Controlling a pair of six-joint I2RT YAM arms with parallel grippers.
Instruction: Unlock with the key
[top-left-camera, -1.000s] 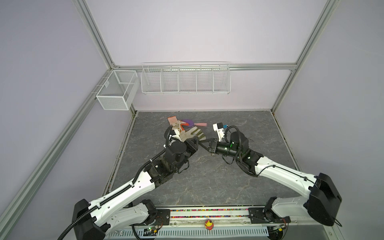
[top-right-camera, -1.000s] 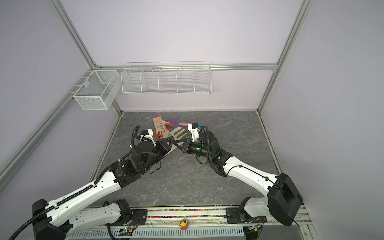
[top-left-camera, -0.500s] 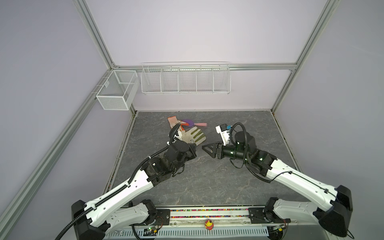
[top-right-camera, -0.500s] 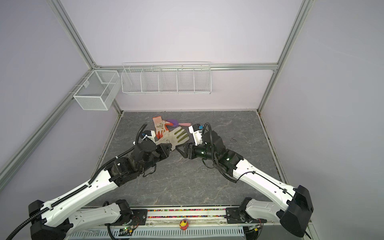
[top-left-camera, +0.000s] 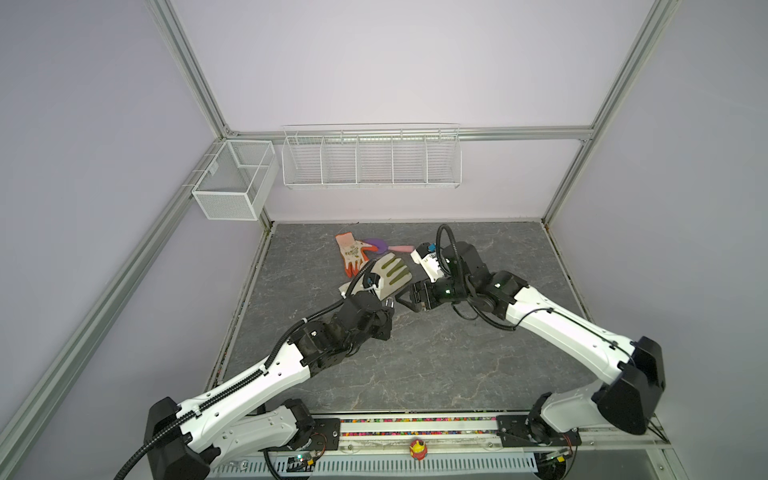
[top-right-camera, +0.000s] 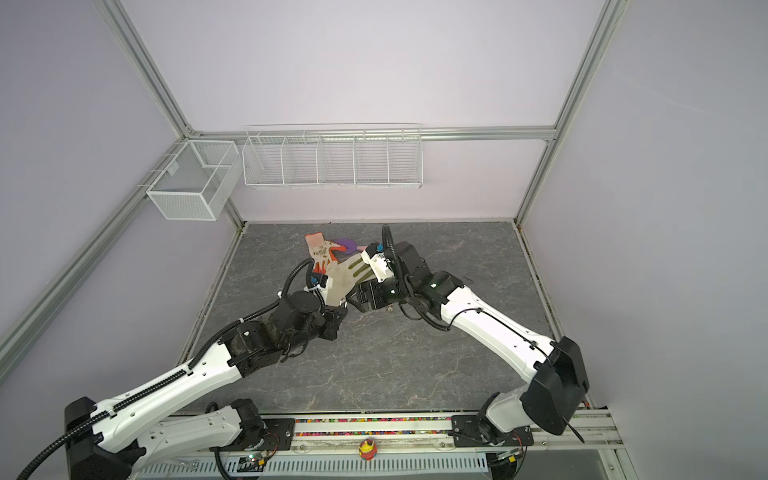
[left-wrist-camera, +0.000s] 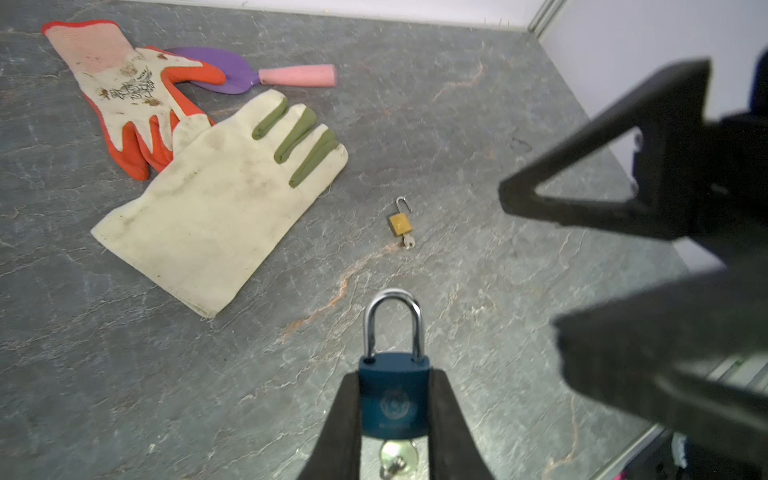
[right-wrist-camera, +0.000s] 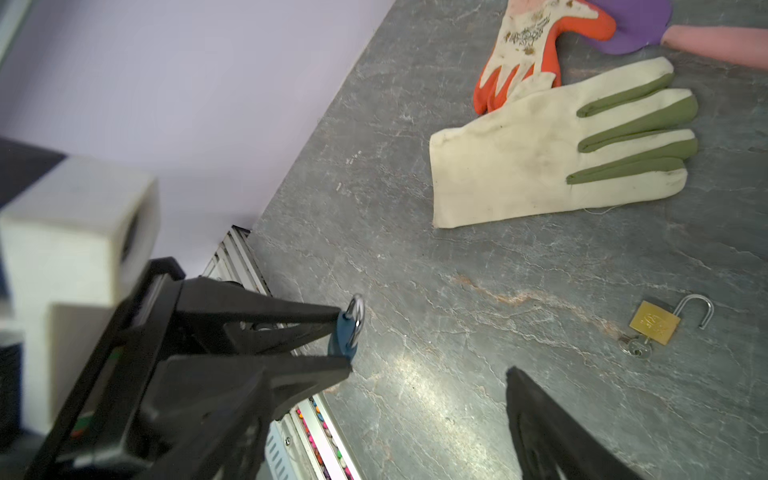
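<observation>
A blue padlock (left-wrist-camera: 394, 395) is clamped by its sides in my left gripper (left-wrist-camera: 394, 376), which is shut on it. Its silver shackle (left-wrist-camera: 392, 320) points away from the wrist, both legs seated in the body. The key (left-wrist-camera: 398, 457) sticks out of the padlock's underside, between the fingers. The right wrist view shows the same padlock (right-wrist-camera: 345, 332) edge-on. My right gripper (top-left-camera: 402, 302) hovers open and empty just right of my left gripper (top-left-camera: 388, 311) in both top views. Its fingers (left-wrist-camera: 602, 195) loom beside the padlock without touching it.
A small brass padlock (left-wrist-camera: 401, 224) lies on the table with its shackle open and a key in it. Behind it lie a cream and green glove (left-wrist-camera: 216, 199), an orange and white glove (left-wrist-camera: 129, 91) and a purple trowel (left-wrist-camera: 224, 68). Wire baskets (top-left-camera: 370, 158) hang on the back wall.
My right gripper was shut close against the left gripper; it has since opened wide. The left arm has pulled the blue padlock back toward the front.
</observation>
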